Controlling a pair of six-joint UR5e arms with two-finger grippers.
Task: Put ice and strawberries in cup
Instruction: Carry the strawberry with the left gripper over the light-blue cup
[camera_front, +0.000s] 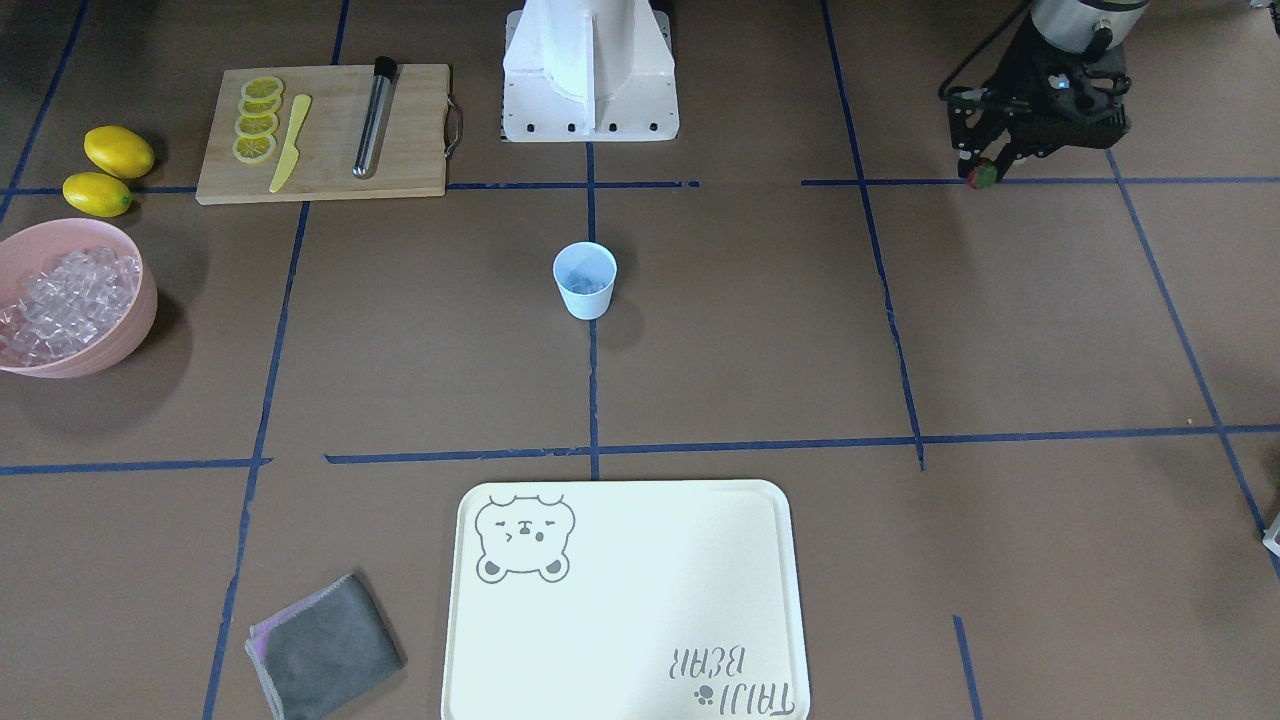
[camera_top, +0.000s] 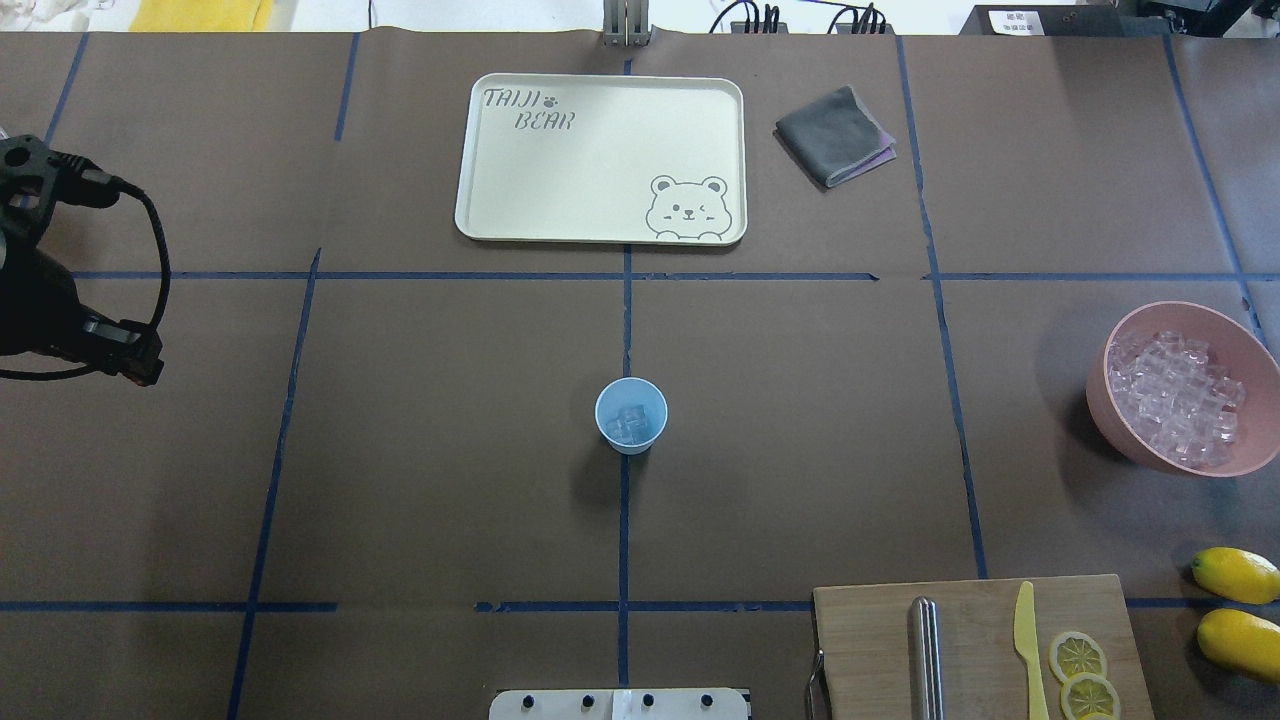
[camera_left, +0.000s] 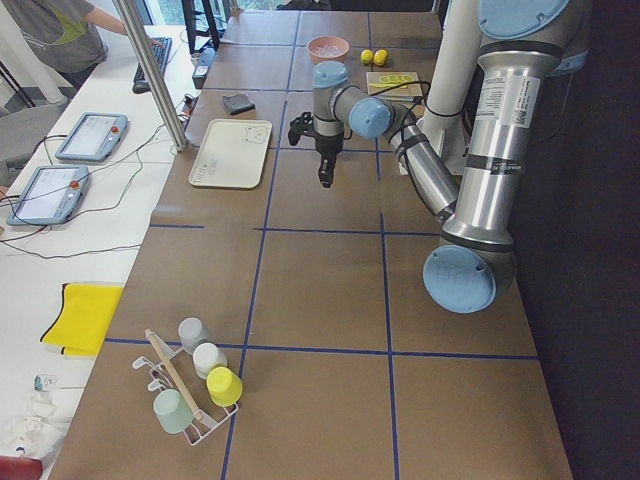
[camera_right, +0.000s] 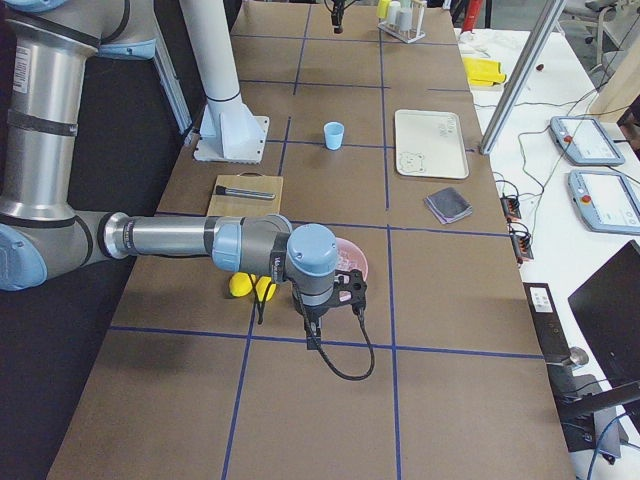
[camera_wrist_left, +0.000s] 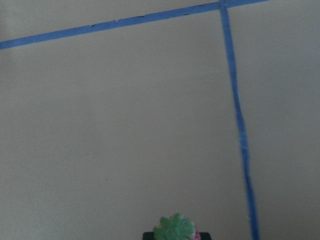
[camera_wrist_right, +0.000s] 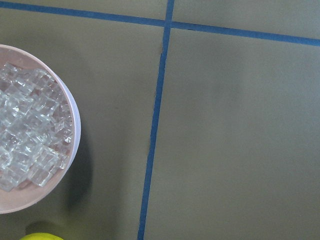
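The pale blue cup stands upright mid-table with a few ice cubes in it, seen from overhead. More ice fills the pink bowl. My left gripper is far to the cup's side, above the table, shut on the strawberry. The berry's green cap shows at the bottom of the left wrist view. My right gripper hangs beside the pink bowl and shows only in the exterior right view; I cannot tell if it is open or shut.
A cutting board holds lemon slices, a yellow knife and a metal rod. Two lemons lie beside it. A cream bear tray and a folded grey cloth lie at the far side.
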